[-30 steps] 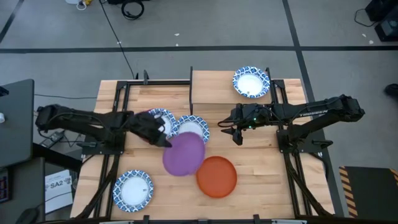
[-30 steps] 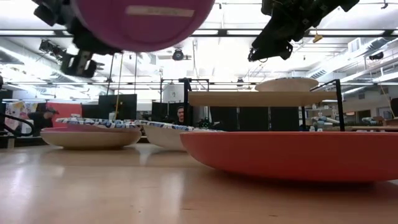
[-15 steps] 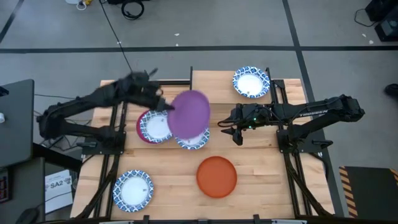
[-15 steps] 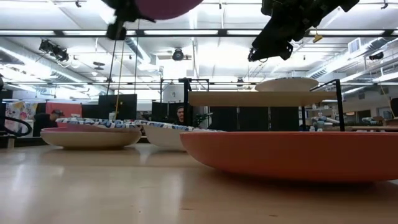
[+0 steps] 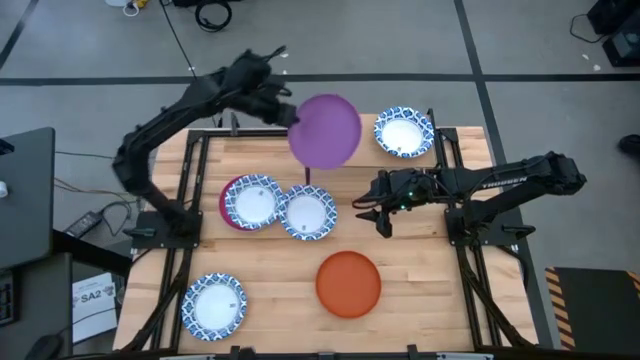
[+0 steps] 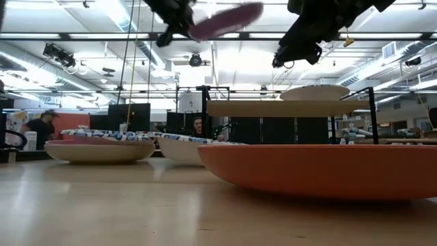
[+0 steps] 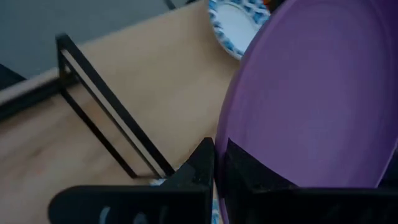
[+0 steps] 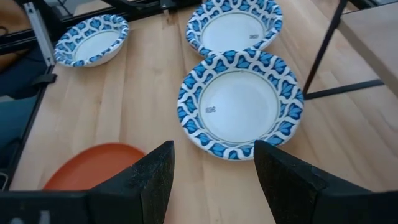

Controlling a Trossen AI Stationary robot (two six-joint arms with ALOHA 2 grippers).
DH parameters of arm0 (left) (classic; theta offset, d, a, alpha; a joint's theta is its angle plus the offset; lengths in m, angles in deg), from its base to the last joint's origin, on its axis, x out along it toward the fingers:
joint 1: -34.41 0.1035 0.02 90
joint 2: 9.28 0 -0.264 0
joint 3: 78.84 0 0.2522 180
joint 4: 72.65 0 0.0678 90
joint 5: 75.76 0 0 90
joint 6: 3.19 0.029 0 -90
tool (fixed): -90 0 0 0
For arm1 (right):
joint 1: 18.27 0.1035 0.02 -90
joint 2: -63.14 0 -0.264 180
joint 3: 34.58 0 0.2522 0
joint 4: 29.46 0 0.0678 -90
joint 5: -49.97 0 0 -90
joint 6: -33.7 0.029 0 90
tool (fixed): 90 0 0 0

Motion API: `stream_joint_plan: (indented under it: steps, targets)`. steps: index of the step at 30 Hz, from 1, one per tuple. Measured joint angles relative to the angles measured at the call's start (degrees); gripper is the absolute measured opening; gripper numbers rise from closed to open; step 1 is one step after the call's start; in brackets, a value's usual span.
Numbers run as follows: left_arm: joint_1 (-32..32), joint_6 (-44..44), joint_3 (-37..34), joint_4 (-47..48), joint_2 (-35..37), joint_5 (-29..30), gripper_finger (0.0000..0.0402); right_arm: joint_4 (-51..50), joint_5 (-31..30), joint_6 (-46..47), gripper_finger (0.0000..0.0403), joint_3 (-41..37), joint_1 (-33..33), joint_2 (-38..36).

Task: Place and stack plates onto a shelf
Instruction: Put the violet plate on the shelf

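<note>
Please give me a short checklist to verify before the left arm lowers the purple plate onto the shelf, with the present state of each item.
1. Left gripper grips the round purple plate at its rim: ok.
2. Purple plate over the small light-wood shelf: ok.
3. Purple plate level: not ok, tilted in the low view.
4. Clear of the blue-rimmed white plate already on the shelf: cannot tell.
5. Right gripper away, open above the table: ok.

Uneven light from overhead across my feeds, dim in my left wrist view.
My low view glares under the ceiling strip lights [image 6: 102, 35]; the raised purple plate [image 6: 225, 19] smears with motion blur, and the near tabletop [image 6: 136, 205] is soft.
</note>
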Motion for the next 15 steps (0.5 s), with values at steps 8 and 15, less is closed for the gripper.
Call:
stream_joint_plan:
  steps: [8,15]
  targets:
    - [3.6,1.7,9.8,0.3,-14.1,-3.0,0.0018,0.0,0.0,-0.1,0.0226,0.0,2.9,0.0]
    - [4.5,3.0,12.2,0.3,-21.2,-3.7,0.0018,0.0,0.0,-0.1,0.0226,0.0,4.8,0.0]
